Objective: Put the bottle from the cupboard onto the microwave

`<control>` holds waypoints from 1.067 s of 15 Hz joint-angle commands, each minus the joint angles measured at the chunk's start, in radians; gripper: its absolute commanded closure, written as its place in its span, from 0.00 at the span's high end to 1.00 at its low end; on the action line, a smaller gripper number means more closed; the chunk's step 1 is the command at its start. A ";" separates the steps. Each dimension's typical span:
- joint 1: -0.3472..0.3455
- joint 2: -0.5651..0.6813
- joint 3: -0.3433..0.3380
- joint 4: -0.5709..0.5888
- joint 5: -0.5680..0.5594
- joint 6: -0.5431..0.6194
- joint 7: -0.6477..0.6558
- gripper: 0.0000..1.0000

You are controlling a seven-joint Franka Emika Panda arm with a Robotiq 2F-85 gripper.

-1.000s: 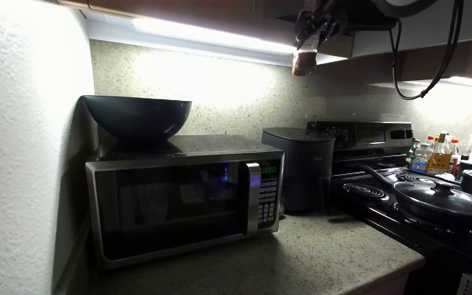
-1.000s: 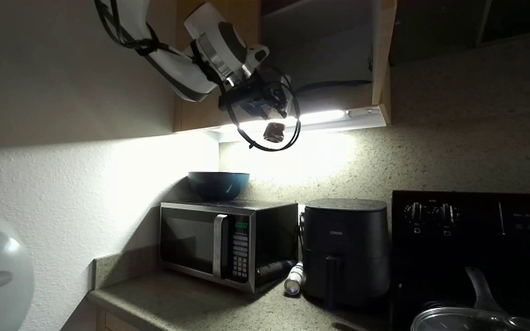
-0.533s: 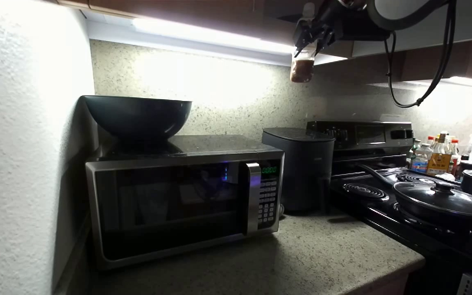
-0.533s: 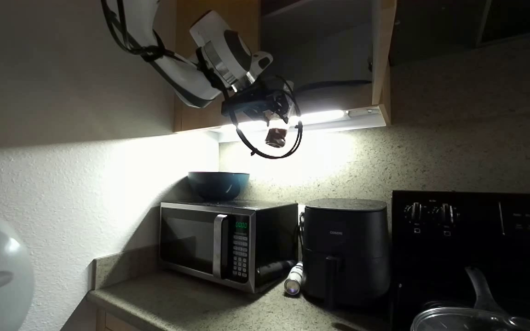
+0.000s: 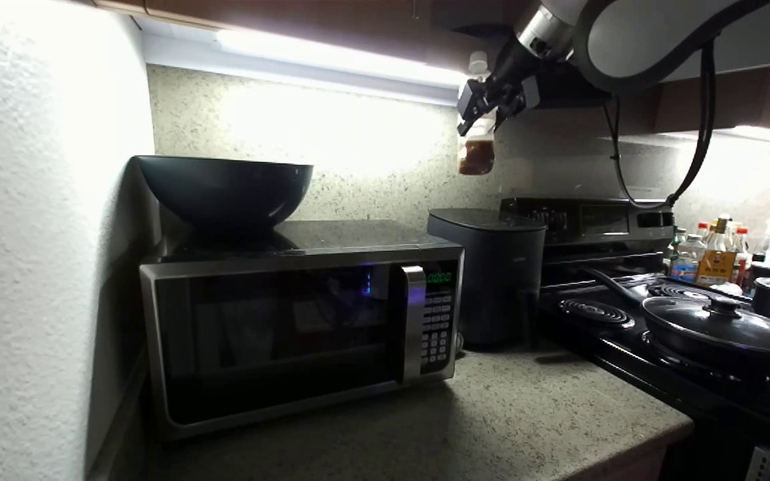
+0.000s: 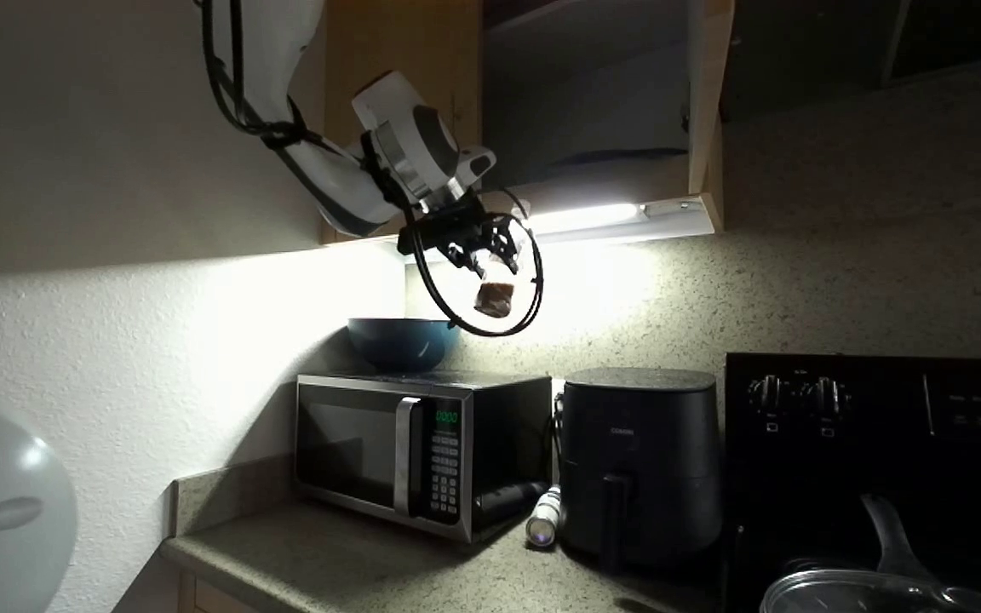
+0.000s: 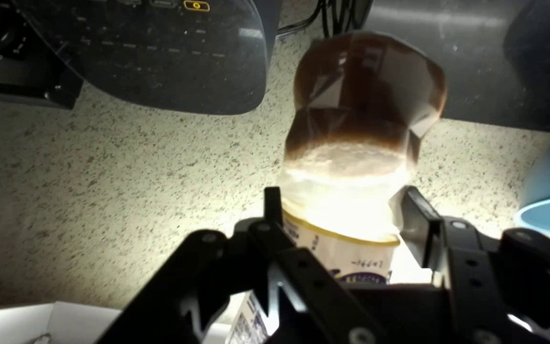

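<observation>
Arm (image 6: 333, 183): white, smooth, rounded shell — dark grey along its edges
Wrist (image 6: 405, 111): white too, with a dark rounded inset and a bright metal ring (image 5: 543, 28)
End effector (image 7: 344, 210): black, angular, built of jointed links
Fingers (image 7: 463, 296): black bars, small round holes (image 7: 470, 263) in them
Fingertips (image 7: 419, 220): dark, blocky, squared off
Screws (image 7: 361, 335): round, pale grey heads
Cables (image 5: 711, 73): black — bound to the white shell by a dark strap (image 6: 283, 134), with a wide loose loop

Atop the microwave (image 5: 291, 324), a dark bowl (image 5: 224, 190) blocks the left — open room lies right of it, below the cupboard (image 6: 635, 183).
</observation>
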 commanded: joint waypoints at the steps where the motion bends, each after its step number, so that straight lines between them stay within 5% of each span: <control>1: 0.032 0.068 0.014 0.017 0.016 0.030 -0.017 0.36; 16: 0.081 0.265 0.016 0.123 0.009 0.127 -0.018 0.36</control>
